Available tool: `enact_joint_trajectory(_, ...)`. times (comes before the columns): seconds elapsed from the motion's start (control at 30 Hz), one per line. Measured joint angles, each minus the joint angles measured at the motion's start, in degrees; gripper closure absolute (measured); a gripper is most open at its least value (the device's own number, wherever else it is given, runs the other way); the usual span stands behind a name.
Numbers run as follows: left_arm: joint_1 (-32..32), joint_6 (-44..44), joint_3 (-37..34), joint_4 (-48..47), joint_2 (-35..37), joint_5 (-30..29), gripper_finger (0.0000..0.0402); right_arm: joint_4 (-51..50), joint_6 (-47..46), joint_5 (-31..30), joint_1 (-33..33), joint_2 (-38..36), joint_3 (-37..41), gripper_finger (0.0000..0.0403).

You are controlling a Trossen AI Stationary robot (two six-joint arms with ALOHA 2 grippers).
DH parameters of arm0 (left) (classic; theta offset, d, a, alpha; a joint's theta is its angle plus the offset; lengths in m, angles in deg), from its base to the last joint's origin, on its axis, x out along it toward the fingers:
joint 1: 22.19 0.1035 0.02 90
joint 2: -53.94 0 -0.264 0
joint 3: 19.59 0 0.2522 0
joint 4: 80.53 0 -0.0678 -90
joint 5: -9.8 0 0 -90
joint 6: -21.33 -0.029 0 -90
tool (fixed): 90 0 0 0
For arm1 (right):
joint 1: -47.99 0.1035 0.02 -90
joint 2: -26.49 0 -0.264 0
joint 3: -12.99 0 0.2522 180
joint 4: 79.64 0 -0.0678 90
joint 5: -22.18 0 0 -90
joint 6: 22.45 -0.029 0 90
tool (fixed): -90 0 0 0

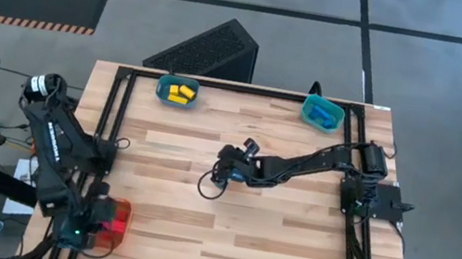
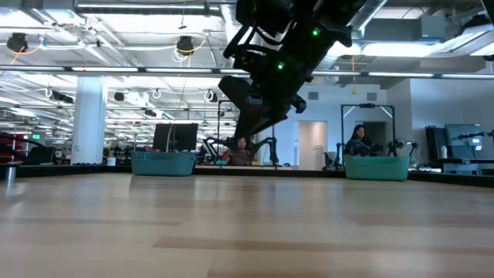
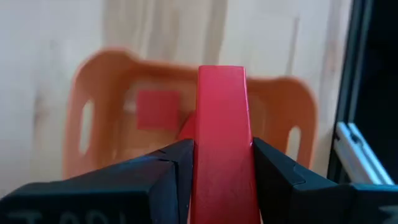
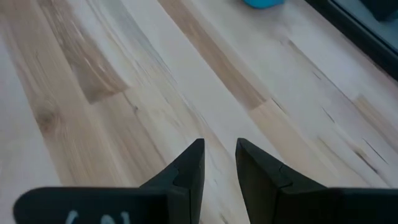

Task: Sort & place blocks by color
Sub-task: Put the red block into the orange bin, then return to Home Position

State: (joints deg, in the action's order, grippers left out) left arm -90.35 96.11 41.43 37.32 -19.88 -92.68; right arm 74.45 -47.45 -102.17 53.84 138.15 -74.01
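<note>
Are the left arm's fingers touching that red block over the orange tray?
Touching. The left wrist view shows both fingers of the left gripper pressed against the sides of the red block, no gap, with the orange tray below.

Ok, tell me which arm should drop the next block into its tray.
Left. Its gripper already clamps a red block above the orange tray. The right gripper is empty over bare table mid-board.
</note>
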Motion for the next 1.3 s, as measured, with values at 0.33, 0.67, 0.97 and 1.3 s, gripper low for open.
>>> enact_joint_trajectory(0.33,-5.50,16.97,-0.48,-5.90,-0.02,-0.39,0.0264,3.10,0.01,0.16,-0.33,0.00,0.00,0.0290)
enact_joint_trajectory(0.67,-4.58,14.44,-0.55,-12.49,0.00,-3.58,0.0165,1.69,0.01,7.30,0.11,0.00,0.00,0.0290)
enact_joint_trajectory(0.97,-3.40,3.78,-0.55,-13.96,2.85,-42.38,0.0169,11.70,7.03,15.76,0.37,-1.16,-0.07,0.0290)
enact_joint_trajectory(1.3,0.77,2.34,-9.23,-6.51,2.87,-57.34,0.0228,16.95,18.72,22.40,4.61,-2.82,-0.07,0.0290)
